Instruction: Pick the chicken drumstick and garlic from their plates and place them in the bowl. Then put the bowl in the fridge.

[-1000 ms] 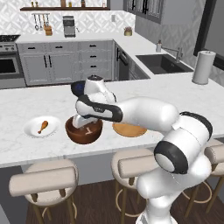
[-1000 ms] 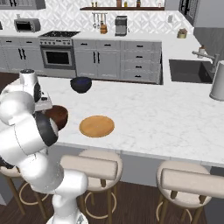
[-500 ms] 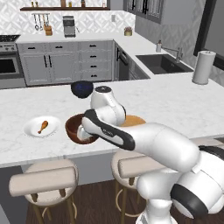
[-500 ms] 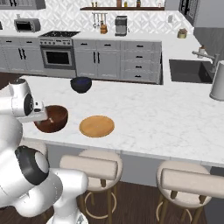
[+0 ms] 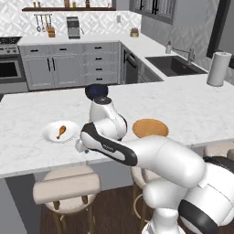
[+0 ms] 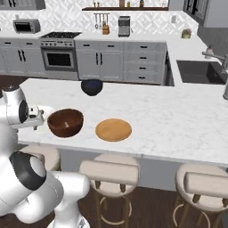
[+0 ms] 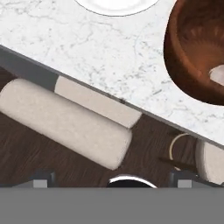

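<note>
Marble island counter [image 6: 178, 120], items on top
Orange-brown chicken drumstick [image 5: 61, 131] on glossy white plate [image 5: 49, 135]; whitish garlic bulb [image 7: 217, 74] inside reddish-brown wooden bowl [image 6: 65, 123]; tan wooden plate [image 6: 113, 129] beside it; small dark blue bowl [image 6: 91, 87] behind. Two-finger gripper [image 7: 109, 183] over cushioned stool [image 7: 65, 124], spread unclear.

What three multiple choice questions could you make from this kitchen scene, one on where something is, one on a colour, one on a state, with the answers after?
1. Where is the chicken drumstick?
A. on the white plate
B. in the sink
C. on the tan wooden plate

2. What colour is the small bowl behind the large wooden bowl?
A. yellow
B. dark blue
C. white

3. What lies on the tan wooden plate?
A. the garlic
B. the drumstick
C. nothing

Answers: 1 A, the left base view shows the drumstick lying on the white plate. 2 B, the right base view shows a dark blue bowl farther back on the counter. 3 C, the wooden plate's surface is bare in both base views.
</note>
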